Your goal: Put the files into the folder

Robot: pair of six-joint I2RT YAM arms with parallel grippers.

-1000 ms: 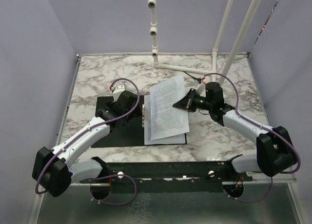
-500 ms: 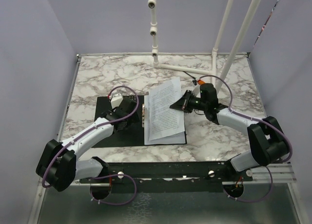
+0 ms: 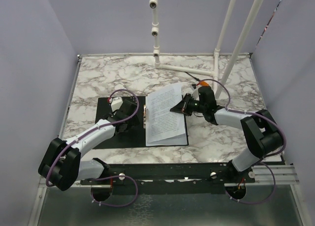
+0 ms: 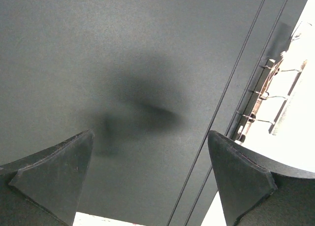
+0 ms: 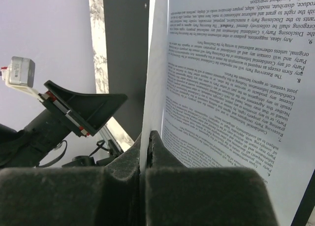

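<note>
Files (image 3: pixel 166 115) lie on the folder (image 3: pixel 104 110) (open flat, black inside up), all to the right of the spine clip (image 3: pixel 145 113), w/ their inner long edge just beside it. Their far end overhangs the folder's far edge. Long axis runs near-to-far, approx parallel to the clip, far end leaning a bit away from it.

Right gripper (image 3: pixel 178 108) sits on the side of the sheets away from the clip, jaws clamped tight on the outer long edge, roughly mid-length. Wrist view shows paper squeezed in the pinch (can't tell if every sheet is caught). So the files lie clip-ward of the tool, and any seating move likely goes across their short axis, toward the clip. Right arm is the nearer one, since it already has them.

Left gripper (image 4: pixel 150 137) is on the other side of the clip, over bare black cover, jaws spread wide w/ nothing between them. Touching the cover or just above it: can't tell.

Vs a sec ago: right gripper is closer to the clip, its elbow pulled in. The sheets have come w/ it, sliding nearer the clip and toward the folder's near edge, w/ less overhang at the far end and less skew. Left gripper has come down toward the cover w/ the same wide jaws. Folder hasn't shifted.
</note>
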